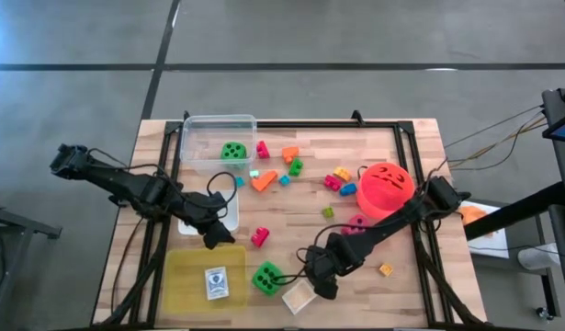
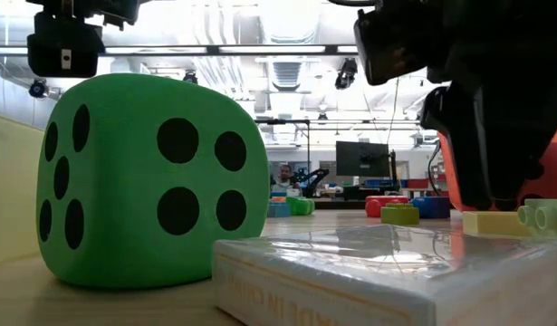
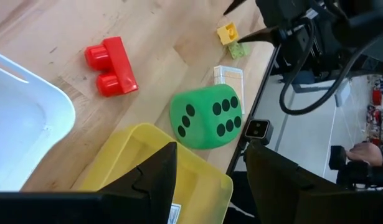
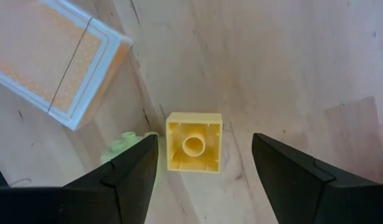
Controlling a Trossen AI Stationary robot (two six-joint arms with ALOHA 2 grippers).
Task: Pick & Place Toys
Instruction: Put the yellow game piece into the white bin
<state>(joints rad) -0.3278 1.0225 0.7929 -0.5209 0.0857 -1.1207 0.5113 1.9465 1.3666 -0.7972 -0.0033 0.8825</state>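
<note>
**Ana:** Looking straight down on the wooden bench (image 1: 420,156), we find the right claw (image 1: 324,287) low in the frame, right of centre. Its fingers are spread wide with nothing between them.

**Ben:** What is it aiming at?

**Ana:** In the right wrist view a small yellow block (image 4: 193,142) lies on the wood, hollow side up, centred in the gap between the fingers. We judge that spacing is set so the claw can drop over it and close.

**Ben:** What crowds it?

**Ana:** A card box (image 4: 54,59) sits near it toward the upper left of that view, and a pale green block (image 4: 124,146) just beside the yellow one, so a clean pinch may be tight.

**Ben:** And the other arm?

**Ana:** The left claw (image 1: 215,238) hangs left of centre in the overhead view, fingers apart and empty, over the edge of a yellow tub (image 1: 195,276). A green die (image 1: 266,276) rests just right of that tub, near the bottom edge. More bright blocks are scattered across the upper middle, near a red-orange bucket (image 1: 385,188).
</note>
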